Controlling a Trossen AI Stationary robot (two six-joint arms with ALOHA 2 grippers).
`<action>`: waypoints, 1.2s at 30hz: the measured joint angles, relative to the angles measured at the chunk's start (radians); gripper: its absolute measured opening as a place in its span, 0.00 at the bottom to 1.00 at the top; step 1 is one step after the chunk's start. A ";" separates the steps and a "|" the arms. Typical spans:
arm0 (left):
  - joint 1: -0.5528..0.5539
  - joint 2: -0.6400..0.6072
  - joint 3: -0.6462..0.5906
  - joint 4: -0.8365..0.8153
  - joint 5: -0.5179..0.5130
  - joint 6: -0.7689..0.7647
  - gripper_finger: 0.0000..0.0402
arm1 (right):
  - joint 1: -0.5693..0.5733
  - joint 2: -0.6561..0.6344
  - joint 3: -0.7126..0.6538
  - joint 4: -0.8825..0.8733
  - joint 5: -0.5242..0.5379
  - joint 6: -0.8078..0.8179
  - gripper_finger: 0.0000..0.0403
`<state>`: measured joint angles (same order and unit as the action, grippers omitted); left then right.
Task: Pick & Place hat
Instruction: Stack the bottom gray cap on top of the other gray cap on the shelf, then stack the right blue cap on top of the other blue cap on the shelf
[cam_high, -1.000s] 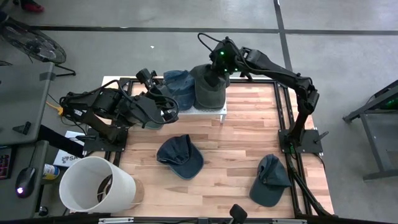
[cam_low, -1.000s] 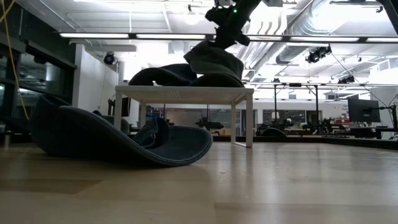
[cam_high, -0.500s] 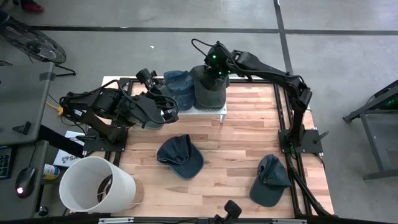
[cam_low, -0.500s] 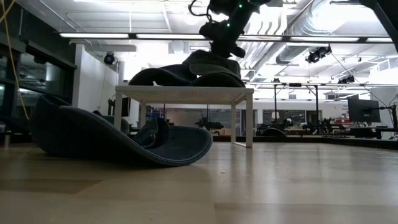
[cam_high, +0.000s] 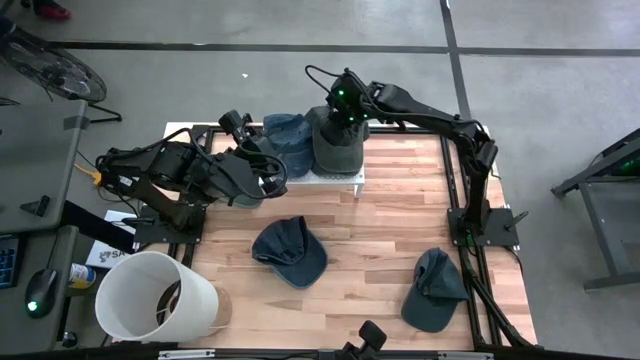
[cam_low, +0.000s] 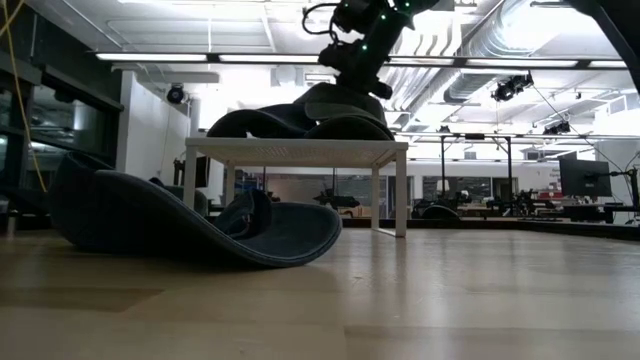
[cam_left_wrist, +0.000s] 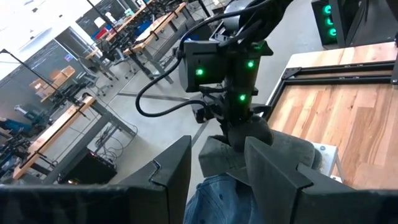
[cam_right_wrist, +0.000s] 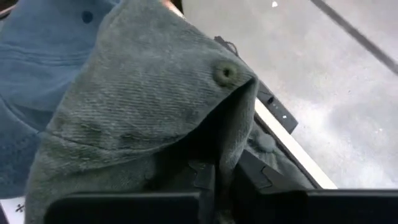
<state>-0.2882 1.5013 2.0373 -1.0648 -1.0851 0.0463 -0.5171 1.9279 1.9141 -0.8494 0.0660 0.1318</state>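
Note:
A grey-green hat (cam_high: 338, 148) sits on the small white stand (cam_high: 330, 178) at the table's far side. A blue hat (cam_high: 284, 132) lies on the stand beside it. My right gripper (cam_high: 342, 110) comes down on the grey-green hat's crown (cam_right_wrist: 143, 106) and is shut on it. My left gripper (cam_left_wrist: 217, 171) waits open at the stand's left side (cam_high: 272, 172), nothing between its fingers. My right gripper pinches a raised fold of the crown (cam_right_wrist: 233, 134) between its two fingers, just below the top button (cam_right_wrist: 225, 73). The fingers slant down from above. The hat's lower part rests on the stand (cam_low: 300, 150), and the pinched cloth peaks up under the gripper (cam_low: 352, 80).
A dark blue hat (cam_high: 290, 250) lies mid-table and another grey-green hat (cam_high: 435, 290) lies near the right front corner. A white bucket (cam_high: 155, 295) stands at the front left. Bare wood lies between the stand and these hats.
My right gripper has gone down and a little toward the table's far left with the grey-green hat. The hat hung tilted above the stand before. Now its lower part has settled onto the stand beside the blue hat.

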 joint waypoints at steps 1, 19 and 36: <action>0.000 0.000 0.000 0.000 0.000 0.000 0.37 | 0.000 -0.002 0.004 -0.004 0.008 0.000 0.08; 0.000 0.000 0.000 0.000 0.002 -0.001 0.37 | 0.000 -0.154 0.010 0.020 -0.070 -0.046 0.48; 0.000 0.000 0.000 0.000 0.003 0.001 0.37 | 0.011 -0.159 0.011 0.061 -0.150 -0.057 0.48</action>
<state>-0.2883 1.5013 2.0373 -1.0651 -1.0824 0.0471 -0.5060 1.7687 1.9247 -0.7879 -0.0845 0.0746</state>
